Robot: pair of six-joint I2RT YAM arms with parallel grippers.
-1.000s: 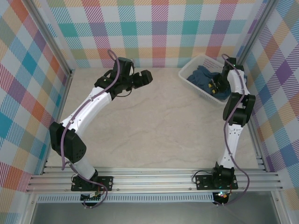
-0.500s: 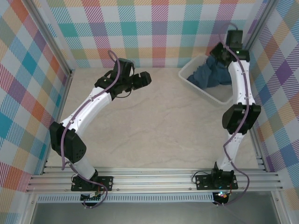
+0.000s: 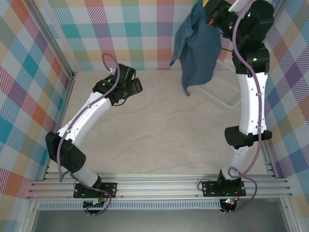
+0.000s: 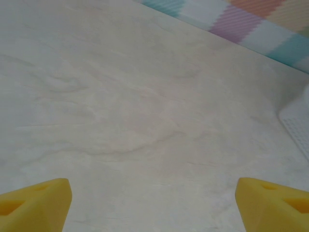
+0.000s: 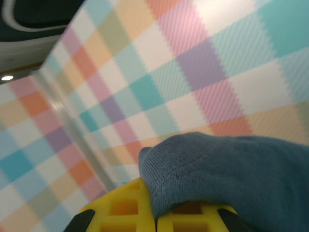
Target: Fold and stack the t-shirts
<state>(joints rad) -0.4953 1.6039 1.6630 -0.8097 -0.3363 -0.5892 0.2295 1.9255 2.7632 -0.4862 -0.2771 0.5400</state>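
Fingers of the right gripper [image 3: 211,15], at the upper right of the top view, are pressed together on a fold of the dark blue t-shirt [image 3: 197,46]. In the right wrist view the cloth lies over the yellow pads [image 5: 120,210]. The shirt hangs free in the air before the checked wall [image 3: 145,29], its lowest tip above the table [image 3: 159,130]. The white basket [image 3: 228,100] stands at the right. The left gripper [image 3: 135,87], left of centre, hovers over bare table, jaws wide apart

Pale marbled table [image 3: 159,125]; white mesh basket [image 3: 224,89] on far-right corner (partly hidden).
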